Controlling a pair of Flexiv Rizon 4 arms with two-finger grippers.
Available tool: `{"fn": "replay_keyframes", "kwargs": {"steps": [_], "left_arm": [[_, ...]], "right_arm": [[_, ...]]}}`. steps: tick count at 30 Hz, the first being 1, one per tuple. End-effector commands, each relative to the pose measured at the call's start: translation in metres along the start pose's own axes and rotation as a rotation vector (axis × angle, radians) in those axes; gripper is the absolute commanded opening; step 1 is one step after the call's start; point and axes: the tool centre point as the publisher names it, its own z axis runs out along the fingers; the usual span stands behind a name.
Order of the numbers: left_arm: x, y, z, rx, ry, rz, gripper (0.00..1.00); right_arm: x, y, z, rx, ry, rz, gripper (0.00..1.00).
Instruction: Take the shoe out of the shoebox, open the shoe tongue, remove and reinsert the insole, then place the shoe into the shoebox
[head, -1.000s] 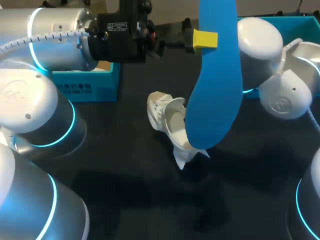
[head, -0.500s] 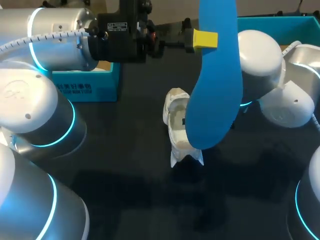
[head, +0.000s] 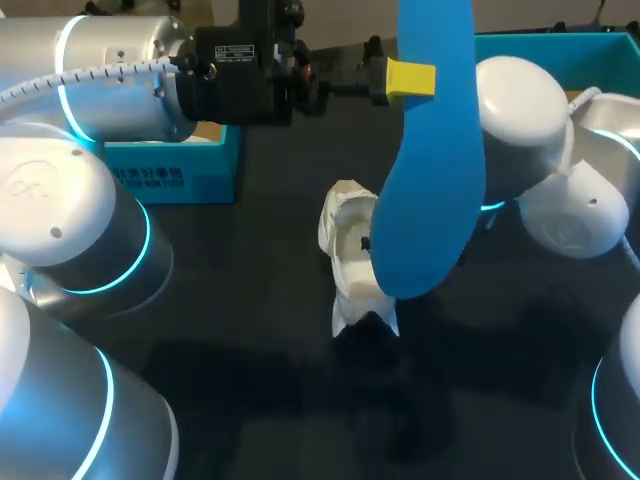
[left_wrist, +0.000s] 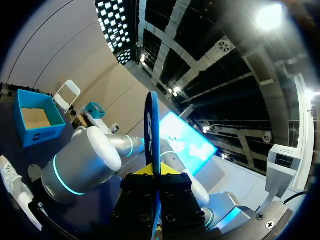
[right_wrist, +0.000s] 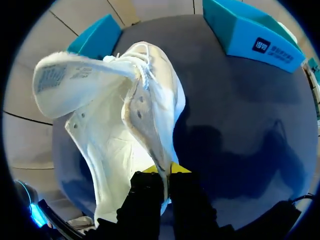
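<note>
at the far left of the table, the left teal box (head: 170, 175) is sitting with its open side up. the little of its inside that is showing is tan, and the arm above is hiding the rest.

the left arm is coming in over that box and reaching past the middle. the left gripper (head: 410, 78) is clamping the blue insole (head: 430, 180) near its upper end. the insole is hanging lengthwise, clear of the table, with its lower end in front of the shoe. in the left wrist view it is standing edge-on between the closed fingers. holding it high and upright is, i judge, leaving the shoe's mouth free while lining the insole up for going back in.

just behind the insole's lower end, the white shoe (head: 345, 250) is sitting low over the dark table (head: 250, 400); i cannot tell whether it is touching. its opening is facing up and its tongue is flaring outward. the right gripper (right_wrist: 162, 172) is pinching a thin edge of the upper beside the opening, with both fingers pressing on it. this is probably steadying the shoe and spreading it for the insole. what is showing of the shoe's inside is looking bare.

the right arm is coming in from the right. behind it, the right teal box (head: 560, 45) is sitting at the far corner. the left wrist view is showing it open, with a tan sheet inside and no shoe. i cannot tell which box is the base and which the lid.
</note>
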Motion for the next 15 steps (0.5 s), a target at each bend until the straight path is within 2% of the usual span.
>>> {"fn": "replay_keyframes", "kwargs": {"steps": [1,6,15], "left_arm": [[0.0,0.001,0.002,0.002,-0.002,-0.001,0.0],[0.0,0.001,0.002,0.002,-0.002,-0.001,0.0],[0.0,0.001,0.002,0.002,-0.002,-0.001,0.0]], "right_arm": [[-0.007,-0.012,0.012,-0.003,0.045,0.006,0.0],[-0.011,-0.021,0.021,-0.006,0.031,0.02,0.0],[-0.009,-0.025,0.027,-0.031,0.029,0.036,0.0]]}}
